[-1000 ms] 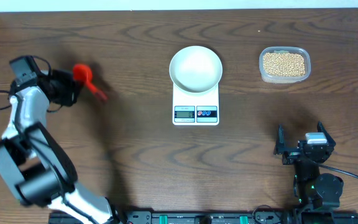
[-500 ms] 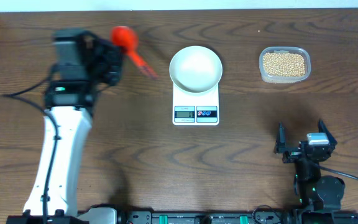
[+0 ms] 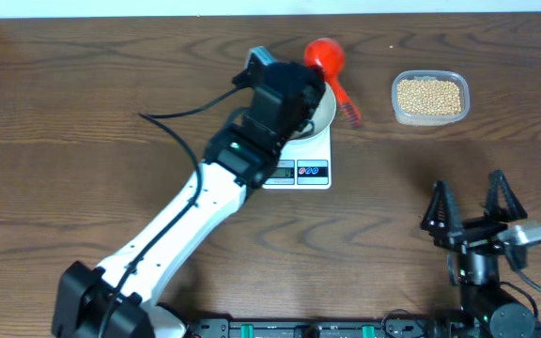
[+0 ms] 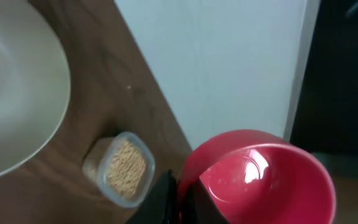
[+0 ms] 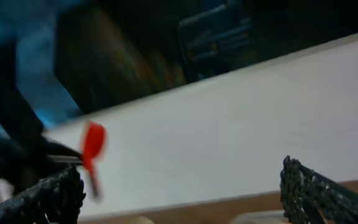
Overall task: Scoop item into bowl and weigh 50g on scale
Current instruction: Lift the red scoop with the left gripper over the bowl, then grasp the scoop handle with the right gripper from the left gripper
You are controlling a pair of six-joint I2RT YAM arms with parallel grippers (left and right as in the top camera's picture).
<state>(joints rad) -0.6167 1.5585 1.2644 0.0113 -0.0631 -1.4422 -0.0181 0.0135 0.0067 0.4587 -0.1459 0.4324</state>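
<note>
- Overhead: my left gripper point(image 3: 308, 81) is clamped on the red scoop point(image 3: 325, 54), between the white bowl point(image 3: 326, 111) on the scale point(image 3: 314, 173) and the beans point(image 3: 429, 97) at far right. No scooping is done yet. My arm hides most of the bowl.
- Left wrist: the scoop is empty, and the part of the bowl in view looks bare.
- Right wrist: blurred. My right gripper point(image 5: 182, 182) is spread wide, holding nothing.

Overhead: straight down, whole worktop point(image 3: 64, 141) in frame.
My left wrist cam: close over the bowl point(image 4: 11, 93), facing the far right corner, bean container point(image 4: 91, 165) ahead.
My right wrist cam: near right corner, tilted up, blurred.
All three share the red scoop point(image 3: 325, 54).
</note>
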